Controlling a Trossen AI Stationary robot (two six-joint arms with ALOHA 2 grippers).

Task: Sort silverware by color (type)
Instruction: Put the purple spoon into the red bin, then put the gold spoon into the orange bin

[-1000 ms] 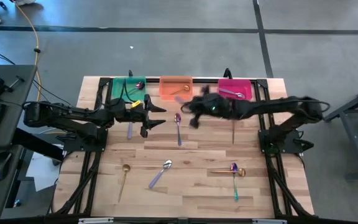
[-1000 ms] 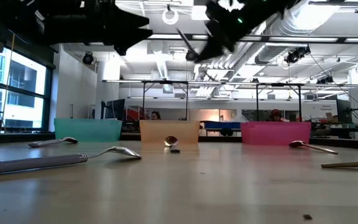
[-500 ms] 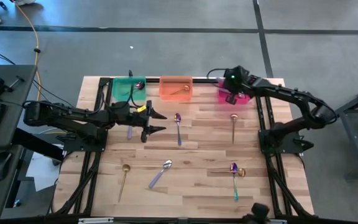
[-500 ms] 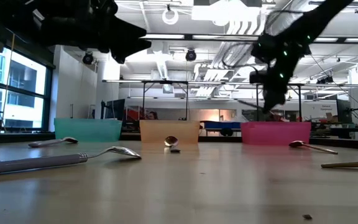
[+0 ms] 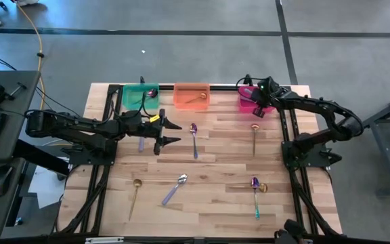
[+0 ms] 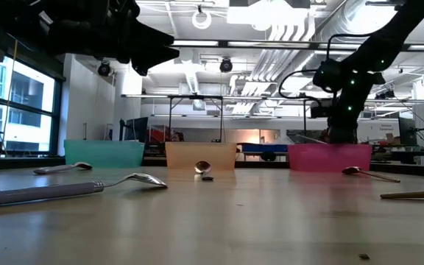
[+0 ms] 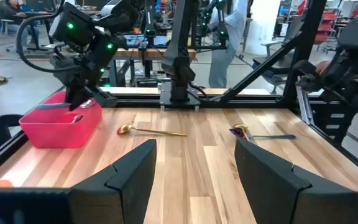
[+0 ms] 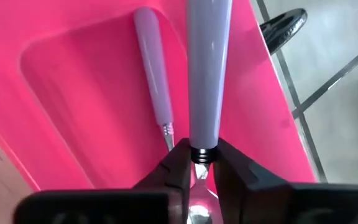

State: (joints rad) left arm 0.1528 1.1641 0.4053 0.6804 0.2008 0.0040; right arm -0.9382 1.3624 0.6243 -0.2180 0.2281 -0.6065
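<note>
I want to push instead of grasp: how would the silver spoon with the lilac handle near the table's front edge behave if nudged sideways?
The spoon looks stiff, so it should move in one piece. It lies flat on smooth wood, so it will probably slide or pivot, not roll. Its curved bowl arches up, so it may rock.

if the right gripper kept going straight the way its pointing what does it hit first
Probably the floor of the pink bin. The right gripper points down into it, its fingers closed around a lavender-handled utensil, so the utensil's bowl would touch before the fingers. A second lavender-handled utensil lies just beside that line.
</note>
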